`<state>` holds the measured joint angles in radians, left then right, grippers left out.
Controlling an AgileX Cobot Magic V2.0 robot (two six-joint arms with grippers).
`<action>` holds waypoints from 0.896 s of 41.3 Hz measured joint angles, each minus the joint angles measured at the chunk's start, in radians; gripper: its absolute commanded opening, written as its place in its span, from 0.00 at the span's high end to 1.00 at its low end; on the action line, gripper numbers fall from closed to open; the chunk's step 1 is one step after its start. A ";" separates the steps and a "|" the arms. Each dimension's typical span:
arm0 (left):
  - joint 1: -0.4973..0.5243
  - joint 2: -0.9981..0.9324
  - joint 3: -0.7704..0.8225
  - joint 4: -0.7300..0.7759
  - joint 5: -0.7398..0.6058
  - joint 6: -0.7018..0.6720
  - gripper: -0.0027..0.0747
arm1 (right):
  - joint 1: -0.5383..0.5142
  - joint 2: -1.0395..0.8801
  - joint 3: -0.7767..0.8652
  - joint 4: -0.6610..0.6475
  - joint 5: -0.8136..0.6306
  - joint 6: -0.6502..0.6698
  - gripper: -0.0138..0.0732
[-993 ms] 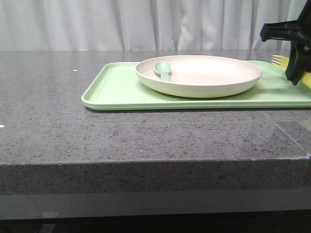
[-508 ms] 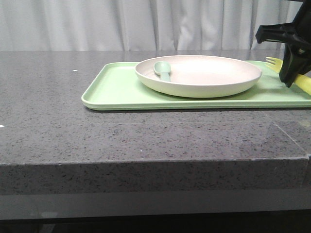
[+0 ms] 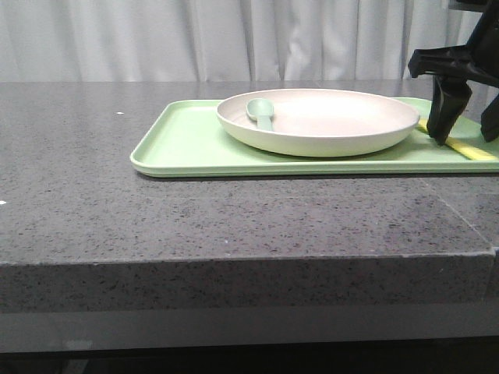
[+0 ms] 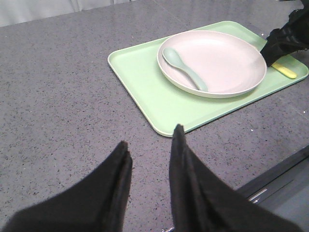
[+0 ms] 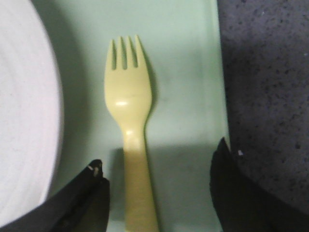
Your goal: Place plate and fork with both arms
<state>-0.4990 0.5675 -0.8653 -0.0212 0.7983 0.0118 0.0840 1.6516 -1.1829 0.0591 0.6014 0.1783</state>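
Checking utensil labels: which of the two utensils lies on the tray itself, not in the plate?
The yellow fork, flat on the green tray beside the plate; the grey-green spoon lies inside the plate.

Not much of the robot is seen here, and everything that is seen is black. The right gripper (image 3: 464, 117) is made of matte black plastic-looking parts, with an angular, bracket-like body and two chunky dark fingers (image 3: 438, 117) that are tapered toward blunt ends. In its own wrist view the fingertips (image 5: 94, 191) are shown as dull black wedges, and a small pale scuff or speck can be made out on each. The left gripper (image 4: 149, 159) is shown as two long, pointed black fingers (image 4: 186, 179), smooth and slightly glossy, with sharp ridged edges. No cables, screws or markings can be made out.
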 measured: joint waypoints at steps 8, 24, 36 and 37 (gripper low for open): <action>0.000 0.000 0.000 0.000 0.000 0.000 0.71 | 0.000 0.000 -0.004 0.000 0.018 -0.003 0.29; 0.000 0.000 0.000 0.000 0.000 0.000 0.71 | 0.000 -0.220 -0.070 -0.018 0.188 -0.003 0.29; 0.000 0.000 0.000 -0.002 0.000 0.000 0.71 | 0.000 -0.445 -0.058 -0.074 0.398 -0.032 0.29; 0.000 0.000 0.000 -0.002 0.000 0.000 0.71 | 0.000 -0.462 -0.052 -0.074 0.405 -0.035 0.29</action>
<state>-0.4990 0.5675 -0.8653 -0.0228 0.7983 0.0118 0.0840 1.1898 -1.2351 -0.0152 1.0066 0.1436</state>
